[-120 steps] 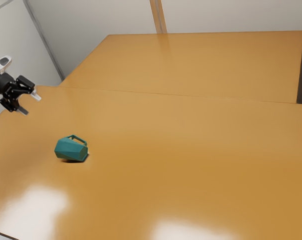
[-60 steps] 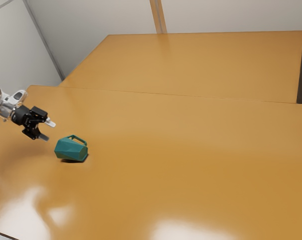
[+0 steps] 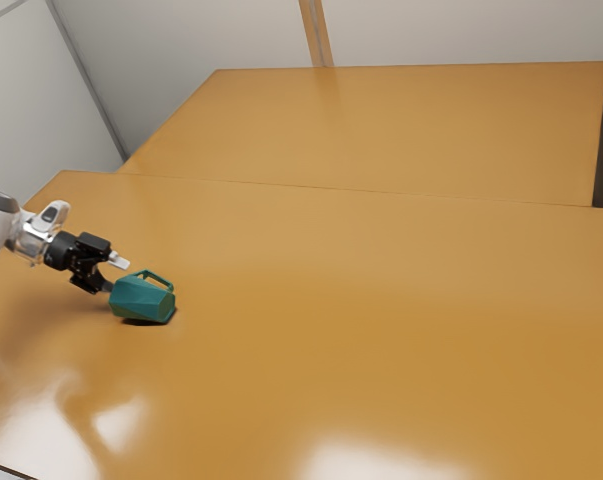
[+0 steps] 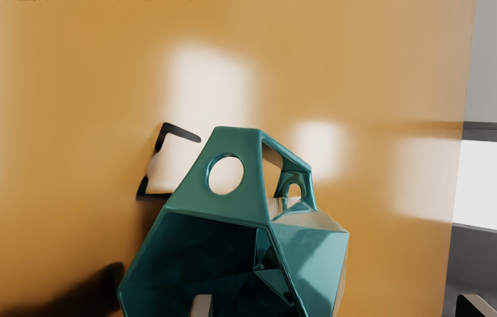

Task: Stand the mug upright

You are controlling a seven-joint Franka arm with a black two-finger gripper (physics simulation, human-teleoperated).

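So the black two-finger gripper (image 3: 113, 275) is right up at the mug's mouth end with its fingers (image 4: 202, 307) spread wide, not clamped on anything. One of them sits in front of the opening, the other is out past the mug's side, and tbh I can't tell if the near one is actually inside or touching the rim. The mug itself, a glossy teal faceted thing (image 3: 141, 298), is lying on its side on the shiny orange-brown wooden worktop (image 3: 381, 330), so not upright. Its angular handle with round holes (image 4: 239, 141) sticks upward off the body. Beyond the mug there's a second wooden surface (image 3: 411, 130), then a grey wall (image 3: 461, 35). My worry: if the gripper pushes forward off-line, a finger could bump the rim and shove or roll the mug, since nothing I can see braces it. Closing might also pinch just one slanted wall, and that smooth-looking, angled face could slip or twist while it's being tipped up. View-wise, the wrist view looks straight into the hollow mouth (image 4: 204, 251) and shows how the fingers line up with it, while the exterior view has the flat closed base facing out, pointing away from the gripper, plus how low the arm is beside the mug.
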